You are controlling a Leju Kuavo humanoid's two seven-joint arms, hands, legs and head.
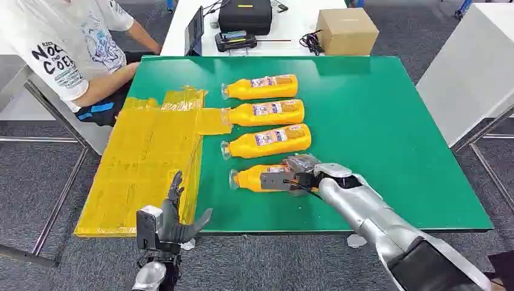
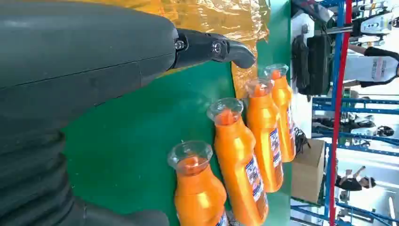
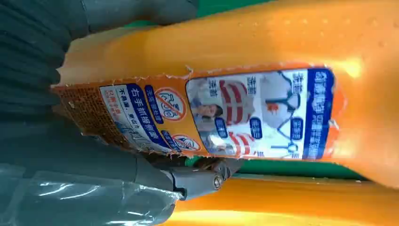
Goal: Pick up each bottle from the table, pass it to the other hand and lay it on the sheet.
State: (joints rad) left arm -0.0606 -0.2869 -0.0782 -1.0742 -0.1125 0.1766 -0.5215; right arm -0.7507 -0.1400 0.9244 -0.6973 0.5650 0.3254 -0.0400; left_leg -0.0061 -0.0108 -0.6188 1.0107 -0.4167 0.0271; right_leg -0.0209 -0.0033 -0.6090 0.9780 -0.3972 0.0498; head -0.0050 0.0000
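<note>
Four bottles lie side by side on the green bench (image 1: 376,121), caps pointing to the frame's left, toward the yellow sheet (image 1: 145,163) that covers the bench's left part and overhangs its near-left corner. The sheet is crinkled and loose, so a bottle laid near that overhang could roll or drag the film off the edge. Right of the row the bench is bare green, the widest room for lifting; the person (image 1: 73,48) sits at upper left, close to the sheet's far end. The nearest bottle (image 1: 251,178) sits lower centre, just beside the next bottle (image 1: 267,140), so a crooked lift could knock that one rolling. The right hand (image 1: 297,173) wraps its base end; I judge the smooth round body could slip or twist in that hold. The left hand (image 1: 173,221) hangs spread and empty at the lower left, off the bench's near edge.
</note>
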